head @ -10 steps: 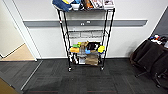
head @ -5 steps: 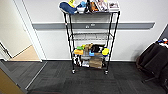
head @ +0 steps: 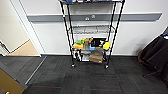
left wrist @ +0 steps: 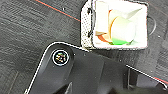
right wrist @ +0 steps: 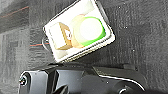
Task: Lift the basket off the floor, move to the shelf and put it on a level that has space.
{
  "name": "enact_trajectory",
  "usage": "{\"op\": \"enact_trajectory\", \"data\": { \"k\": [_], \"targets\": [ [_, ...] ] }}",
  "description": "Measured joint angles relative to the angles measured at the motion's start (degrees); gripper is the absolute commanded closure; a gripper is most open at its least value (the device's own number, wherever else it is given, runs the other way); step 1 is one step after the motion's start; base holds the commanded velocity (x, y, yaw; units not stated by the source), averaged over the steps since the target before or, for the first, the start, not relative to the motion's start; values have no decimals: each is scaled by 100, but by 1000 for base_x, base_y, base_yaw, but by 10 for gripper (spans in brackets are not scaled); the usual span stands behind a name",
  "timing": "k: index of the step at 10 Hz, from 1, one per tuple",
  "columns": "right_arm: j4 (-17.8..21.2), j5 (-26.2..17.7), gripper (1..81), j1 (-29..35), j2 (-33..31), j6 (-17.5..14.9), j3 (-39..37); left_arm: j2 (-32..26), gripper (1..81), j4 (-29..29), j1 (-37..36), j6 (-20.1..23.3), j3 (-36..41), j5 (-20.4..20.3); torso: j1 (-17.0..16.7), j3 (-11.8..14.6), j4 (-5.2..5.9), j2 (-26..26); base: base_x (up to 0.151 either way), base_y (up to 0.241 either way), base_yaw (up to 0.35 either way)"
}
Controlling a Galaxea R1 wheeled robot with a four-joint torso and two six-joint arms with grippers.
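I see basket over the floor, lift unconfirmed | jaws: can't tell either side | shelf ahead, second level free | placing left

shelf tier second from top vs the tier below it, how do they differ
The second tier of the shelf is a bare grey wire grid with room; the tier below is crowded with colourful items: orange, green, blue, yellow. The second tier sits against the white wall under the grey rail; the lower one sits nearer the carpet floor. Both span the same black poles.
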Motion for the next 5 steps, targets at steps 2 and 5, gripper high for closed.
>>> {"op": "enact_trajectory", "data": {
  "k": [2, 5],
  "targets": [
    [11, -137, 10, 127, -60, 4, -45, 0, 10, -9, -174, 0, 2, 10, 249, -359, 0, -387, 0, 0, 0],
    [22, -372, 10, 350, -49, 1, -116, 35, 10, -11, -419, 0, -52, 215, 542, -601, 0, -841, 0, 0, 0]
  ]
}}
